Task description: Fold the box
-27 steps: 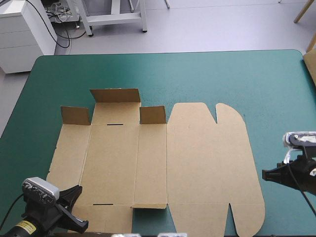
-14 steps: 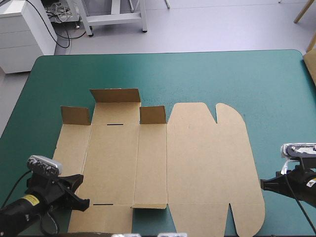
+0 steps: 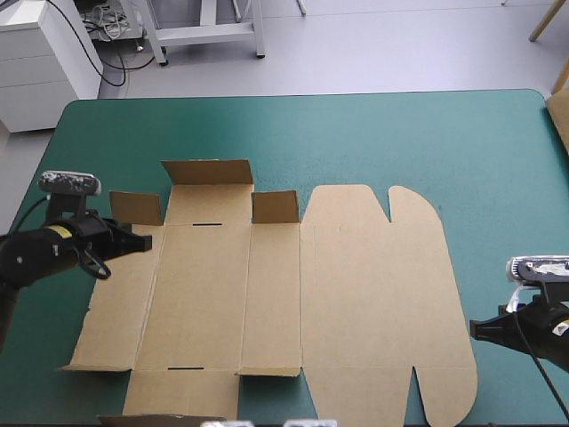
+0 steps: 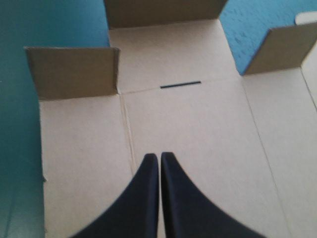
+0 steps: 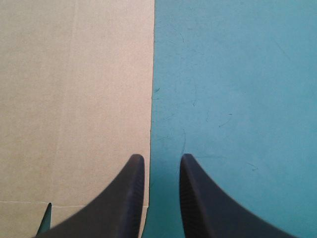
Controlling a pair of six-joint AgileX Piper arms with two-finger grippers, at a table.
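Note:
The brown box (image 3: 356, 294) lies spread as a cut sheet on the teal-green cover, with three short flaps (image 3: 206, 172) raised along its far side. My left gripper (image 3: 142, 240) is shut and hovers over the sheet's left panel near the far left flap (image 3: 136, 207). In the left wrist view its tips (image 4: 159, 156) meet over the board, pointing toward a dark slot (image 4: 181, 85). My right gripper (image 3: 475, 327) sits at the sheet's right edge. In the right wrist view (image 5: 161, 159) its fingers stand a little apart, and the box edge (image 5: 151, 99) runs out ahead between them.
A pale brown board edge (image 3: 559, 111) shows at the table's far right edge. Bare teal-green cover (image 3: 356, 133) stretches beyond the box and to its right. A raised strip of the box (image 3: 169, 416) lies at the near edge.
My left gripper has swung from the near left corner of the sheet toward the far left flap. The right gripper has barely shifted. The box lies as before.

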